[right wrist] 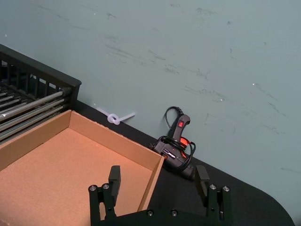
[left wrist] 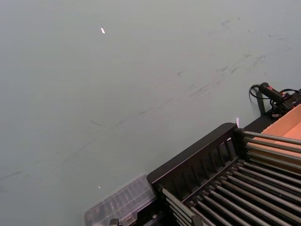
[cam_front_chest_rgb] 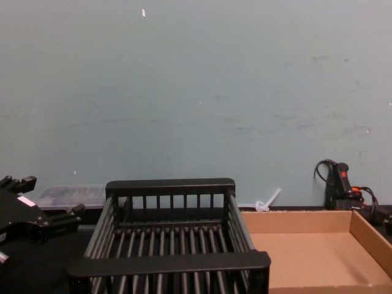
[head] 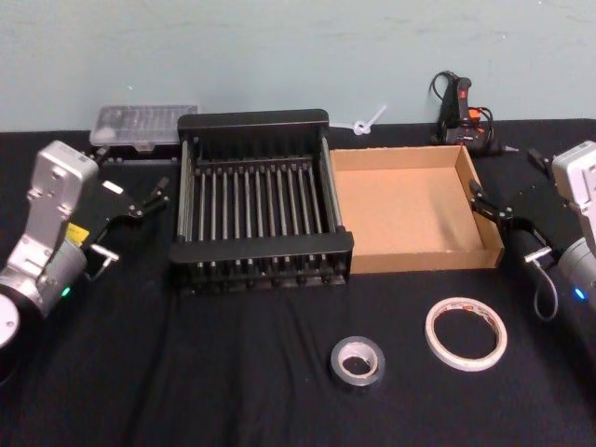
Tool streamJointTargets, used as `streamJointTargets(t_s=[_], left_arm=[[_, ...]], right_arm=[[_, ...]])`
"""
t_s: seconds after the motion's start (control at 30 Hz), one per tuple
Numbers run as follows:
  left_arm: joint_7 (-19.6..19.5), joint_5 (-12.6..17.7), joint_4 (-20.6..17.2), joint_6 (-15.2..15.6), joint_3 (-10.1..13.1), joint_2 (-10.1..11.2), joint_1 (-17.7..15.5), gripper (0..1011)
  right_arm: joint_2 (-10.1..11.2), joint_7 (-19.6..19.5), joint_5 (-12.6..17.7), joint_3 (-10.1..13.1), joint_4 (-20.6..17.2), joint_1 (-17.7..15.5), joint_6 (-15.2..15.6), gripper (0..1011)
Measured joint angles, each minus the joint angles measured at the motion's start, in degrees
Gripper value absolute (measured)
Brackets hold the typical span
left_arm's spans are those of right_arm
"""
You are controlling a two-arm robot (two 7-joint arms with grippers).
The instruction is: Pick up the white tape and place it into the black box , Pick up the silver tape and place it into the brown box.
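Observation:
The white tape (head: 466, 332) lies flat on the black cloth at the front right. The darker silver tape (head: 358, 361) lies to its left and slightly nearer to me. Behind them the black box (head: 261, 244), a slatted crate, stands mid-table (cam_front_chest_rgb: 168, 261), with nothing inside. The brown box (head: 410, 258) touches its right side and holds nothing either (right wrist: 155, 167). My left gripper (head: 149, 198) hovers open left of the crate. My right gripper (head: 484, 203) hangs open at the brown box's right wall (right wrist: 158, 178), nothing between its fingers.
A clear plastic case (head: 144, 124) lies behind the crate at the back left. A black glue gun (head: 461, 112) with its cord and a white zip tie (head: 365, 124) sit along the back edge by the teal wall.

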Motion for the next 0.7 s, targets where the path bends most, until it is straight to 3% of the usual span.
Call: streamJointTargets(t_s=[0.7], left_arm=[[0.00,0.00,0.00,0.00,0.00,0.00,0.00,1001]], right_arm=[[0.00,0.00,0.00,0.00,0.00,0.00,0.00,1003]])
